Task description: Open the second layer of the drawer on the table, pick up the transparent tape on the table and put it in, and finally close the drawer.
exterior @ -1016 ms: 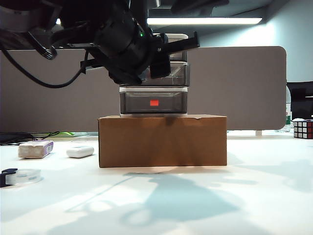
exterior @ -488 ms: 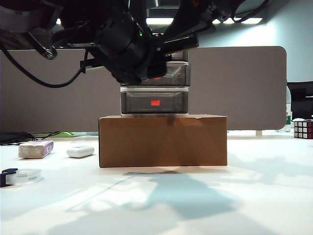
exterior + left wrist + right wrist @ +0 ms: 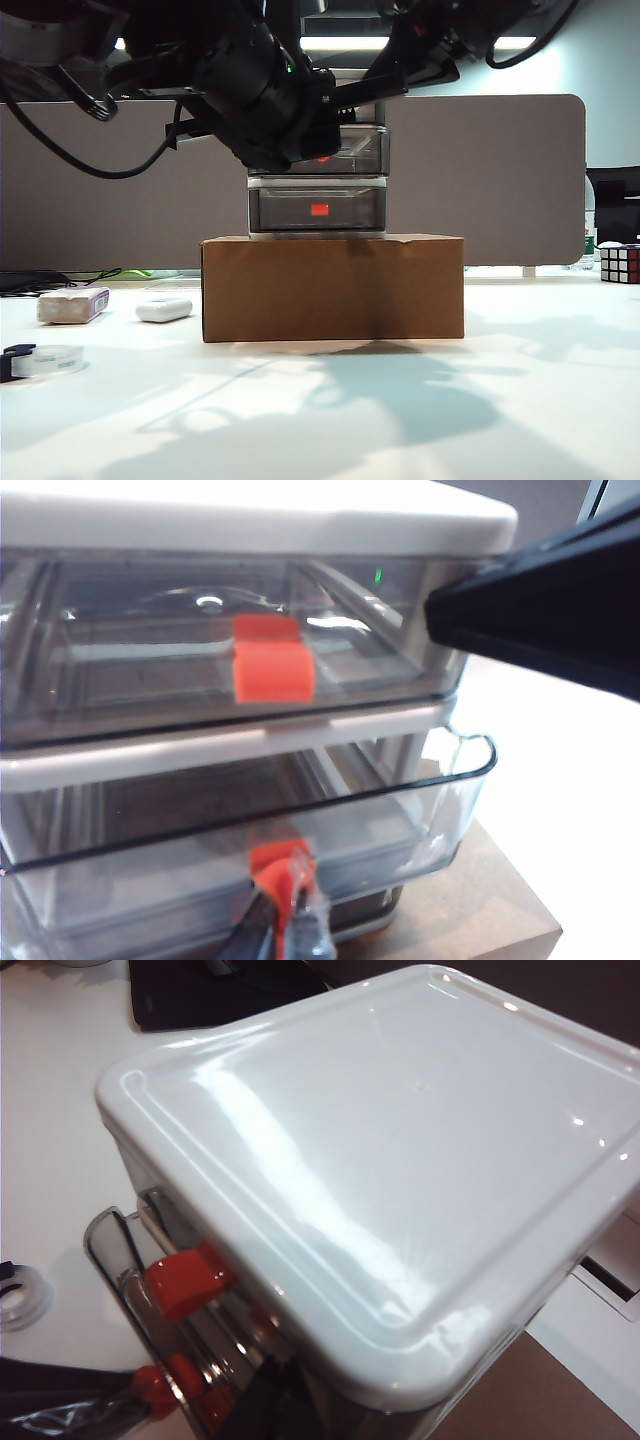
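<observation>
The drawer, a white-framed cabinet, stands on a brown cardboard box. Its second layer sits slightly out of the frame. My left gripper is shut on that layer's red-orange tab, with the left arm covering the upper drawers in the exterior view. My right gripper reaches in from the upper right just over the cabinet's white top; its jaws do not show clearly. The transparent tape lies flat on the table at the far left.
A grey block with a purple end and a white oval object lie left of the box. A Rubik's cube stands at the far right. A grey partition rises behind the table.
The right arm has come down from the top right and now stretches over the cabinet's top. The left arm has stayed put at the second layer's tab.
</observation>
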`<action>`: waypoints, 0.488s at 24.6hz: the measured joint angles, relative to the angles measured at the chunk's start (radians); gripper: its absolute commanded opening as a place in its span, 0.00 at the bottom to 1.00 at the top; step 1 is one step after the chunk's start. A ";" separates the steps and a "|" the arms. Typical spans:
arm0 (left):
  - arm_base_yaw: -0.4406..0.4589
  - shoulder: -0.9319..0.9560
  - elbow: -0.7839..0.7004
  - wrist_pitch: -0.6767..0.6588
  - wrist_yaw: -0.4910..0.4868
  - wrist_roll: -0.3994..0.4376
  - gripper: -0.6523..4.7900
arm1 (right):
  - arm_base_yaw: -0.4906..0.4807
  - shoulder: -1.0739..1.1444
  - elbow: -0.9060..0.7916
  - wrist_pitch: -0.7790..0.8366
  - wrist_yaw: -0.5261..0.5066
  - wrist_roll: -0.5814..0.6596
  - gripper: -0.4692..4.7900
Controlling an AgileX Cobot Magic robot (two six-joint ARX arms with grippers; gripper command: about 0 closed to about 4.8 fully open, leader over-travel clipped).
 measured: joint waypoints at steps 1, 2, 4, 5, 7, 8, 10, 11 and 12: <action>0.000 0.000 0.000 0.000 0.000 0.000 0.11 | -0.004 0.004 0.000 0.003 -0.002 0.003 0.08; -0.002 0.000 0.000 0.000 0.000 0.000 0.11 | -0.005 0.008 0.000 0.003 -0.002 0.005 0.08; -0.010 0.000 0.000 -0.001 0.000 0.000 0.11 | -0.010 0.013 0.000 0.006 -0.003 0.006 0.08; -0.017 0.000 0.000 -0.002 -0.002 0.000 0.11 | -0.010 0.015 0.000 0.010 -0.003 0.006 0.08; -0.035 -0.003 0.000 -0.009 -0.006 0.003 0.11 | -0.011 0.019 0.000 0.013 -0.014 0.007 0.08; -0.047 -0.005 0.000 -0.013 -0.010 0.008 0.11 | -0.011 0.021 0.000 0.017 -0.019 0.006 0.08; -0.074 -0.008 0.000 -0.021 -0.034 0.016 0.11 | -0.011 0.024 0.000 0.023 -0.021 0.010 0.08; -0.087 -0.010 0.000 -0.027 -0.049 0.019 0.11 | -0.011 0.026 0.000 0.027 -0.022 0.012 0.08; -0.104 -0.011 0.000 -0.035 -0.071 0.020 0.11 | -0.011 0.026 0.000 0.029 -0.023 0.016 0.08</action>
